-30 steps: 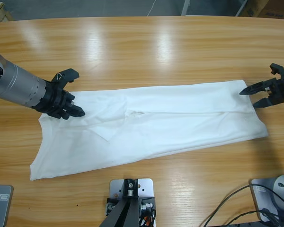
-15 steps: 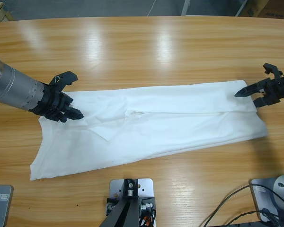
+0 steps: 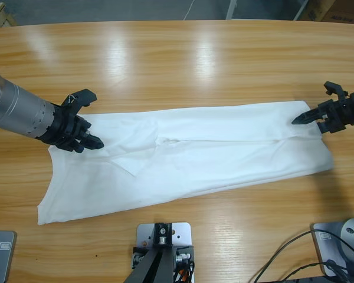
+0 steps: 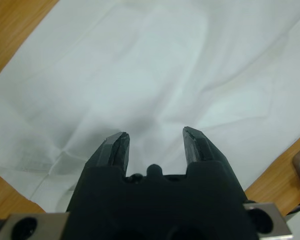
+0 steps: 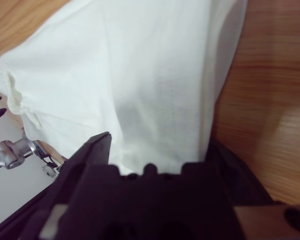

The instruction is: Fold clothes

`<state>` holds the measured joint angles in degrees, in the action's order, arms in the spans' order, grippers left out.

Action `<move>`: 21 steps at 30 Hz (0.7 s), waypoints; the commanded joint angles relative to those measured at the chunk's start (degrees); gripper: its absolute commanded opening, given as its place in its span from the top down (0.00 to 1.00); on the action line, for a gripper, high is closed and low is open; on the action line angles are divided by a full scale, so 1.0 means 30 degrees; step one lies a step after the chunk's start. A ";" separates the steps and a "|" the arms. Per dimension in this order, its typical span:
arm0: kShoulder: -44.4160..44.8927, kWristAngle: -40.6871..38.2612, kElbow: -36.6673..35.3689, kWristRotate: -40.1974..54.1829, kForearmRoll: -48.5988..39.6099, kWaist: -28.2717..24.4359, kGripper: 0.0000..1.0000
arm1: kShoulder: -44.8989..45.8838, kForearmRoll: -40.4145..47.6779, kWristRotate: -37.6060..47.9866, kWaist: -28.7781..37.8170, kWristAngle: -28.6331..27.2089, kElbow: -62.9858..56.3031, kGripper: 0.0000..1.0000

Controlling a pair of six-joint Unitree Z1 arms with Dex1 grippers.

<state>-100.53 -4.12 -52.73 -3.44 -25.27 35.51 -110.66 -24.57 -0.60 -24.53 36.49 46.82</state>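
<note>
From above, the white T-shirt (image 3: 183, 156) is lying folded into a long band across the middle of the wooden table (image 3: 177, 59), its left end sagging toward the near edge. The left gripper (image 3: 85, 127) is hovering over the shirt's far left corner, the right gripper (image 3: 310, 118) over the far right corner. Along the left wrist, the left gripper (image 4: 154, 140) is standing released, jaws parted above wrinkled cloth. Along the right wrist, the right gripper (image 5: 157, 150) is closing its jaws astride the shirt's edge (image 5: 140, 85).
</note>
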 commanded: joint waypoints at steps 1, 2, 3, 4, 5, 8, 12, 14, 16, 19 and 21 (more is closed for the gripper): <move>0.0052 0.0026 0.0525 -0.0229 -0.0045 0.0174 0.57 | -0.2079 0.0508 -0.0093 0.0295 0.0932 -0.0877 0.52; 0.0052 0.0026 0.0525 -0.0229 -0.0045 0.0174 0.57 | -0.2062 0.0514 -0.0093 0.0295 0.0920 -0.0924 0.53; 0.0047 0.0026 0.0525 -0.0229 -0.0045 0.0174 0.57 | -0.1991 0.0514 -0.0093 0.0295 0.0902 -0.0959 0.53; 0.0023 0.0026 0.0525 -0.0229 -0.0045 0.0174 0.57 | -0.1962 0.0514 -0.0111 0.0312 0.0902 -0.0994 0.60; 0.0023 0.0026 0.0525 -0.0229 -0.0045 0.0174 0.57 | -0.1945 0.0514 -0.0140 0.0324 0.0867 -0.1017 0.71; 0.0052 0.0026 0.0525 -0.0229 -0.0045 0.0174 0.57 | -0.1781 0.0508 -0.0152 0.0318 0.0773 -0.1064 0.74; 0.0052 0.0026 0.0555 -0.0229 -0.0045 0.0174 0.57 | -0.1341 0.0502 -0.0152 0.0324 0.0334 -0.1105 1.00; 0.0052 0.0026 0.0555 -0.0229 -0.0045 0.0174 0.57 | -0.0919 0.0508 -0.0152 0.0324 -0.0111 -0.1052 1.00; 0.0064 0.0021 0.0555 -0.0229 -0.0045 0.0174 0.57 | -0.0433 0.0332 -0.0029 0.0330 -0.0363 -0.1017 1.00; 0.0228 0.0009 0.0613 -0.0229 -0.0051 0.0174 0.57 | 0.0364 0.0309 0.0200 0.0717 -0.1002 -0.0894 1.00; 0.0422 0.0021 0.0701 -0.0229 -0.0074 0.0174 0.57 | 0.0956 0.0309 0.0300 0.0734 -0.2320 -0.0537 1.00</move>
<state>-100.53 -4.12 -52.68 -3.44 -25.27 35.51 -111.72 -23.50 -0.66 -24.01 36.23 44.67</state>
